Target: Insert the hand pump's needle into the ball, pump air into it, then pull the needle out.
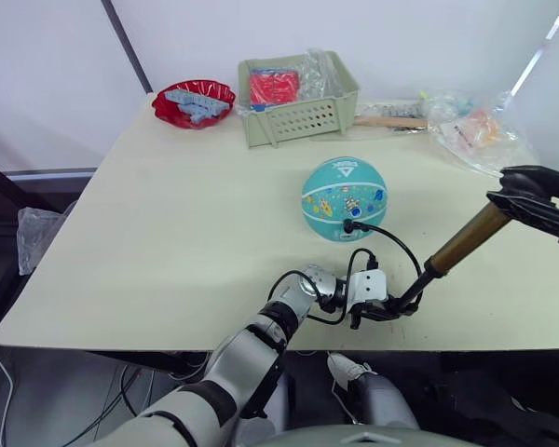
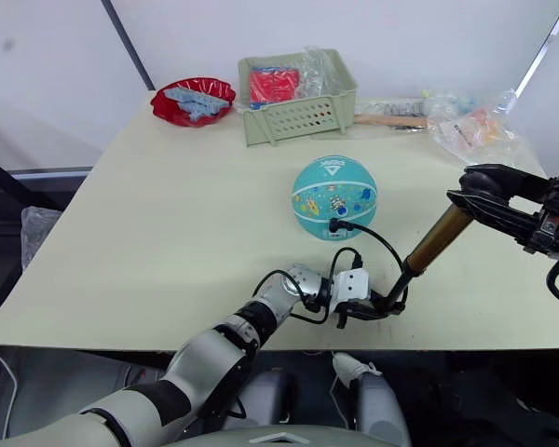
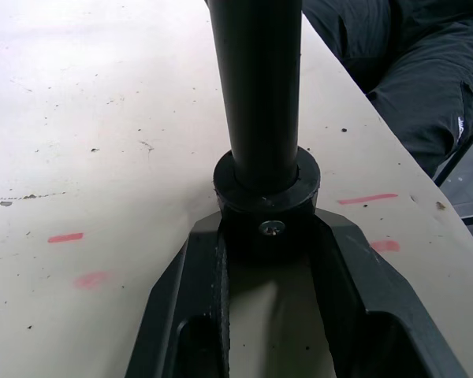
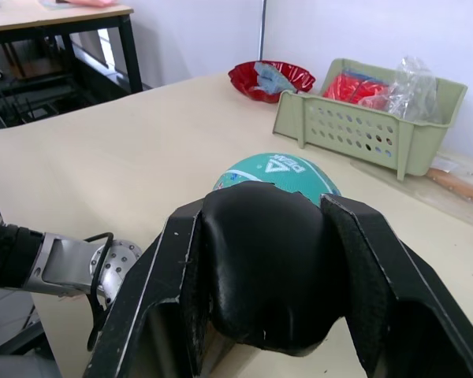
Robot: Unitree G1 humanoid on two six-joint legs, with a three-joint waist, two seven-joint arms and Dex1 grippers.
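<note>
The teal ball (image 1: 345, 197) rests on the table right of centre. A black fitting (image 1: 349, 224) is plugged into its near side, so the needle itself is hidden inside. The thin black hose (image 1: 401, 247) arcs from there to the hand pump's black base (image 1: 415, 296). My left gripper (image 1: 399, 306) is shut on that base at the table's front edge, seen close up (image 3: 266, 201). The brass cylinder (image 1: 468, 237) leans up to the right. My right gripper (image 1: 529, 197) is shut on the black T-handle (image 4: 264, 268) at its top.
A green basket (image 1: 298, 98) with red packets and plastic stands at the back. A red bowl (image 1: 194, 101) sits to its left. Plastic bags (image 1: 470, 130) and a wooden stick (image 1: 391, 121) lie at the back right. The table's front edge (image 1: 168, 340) is close to the pump base.
</note>
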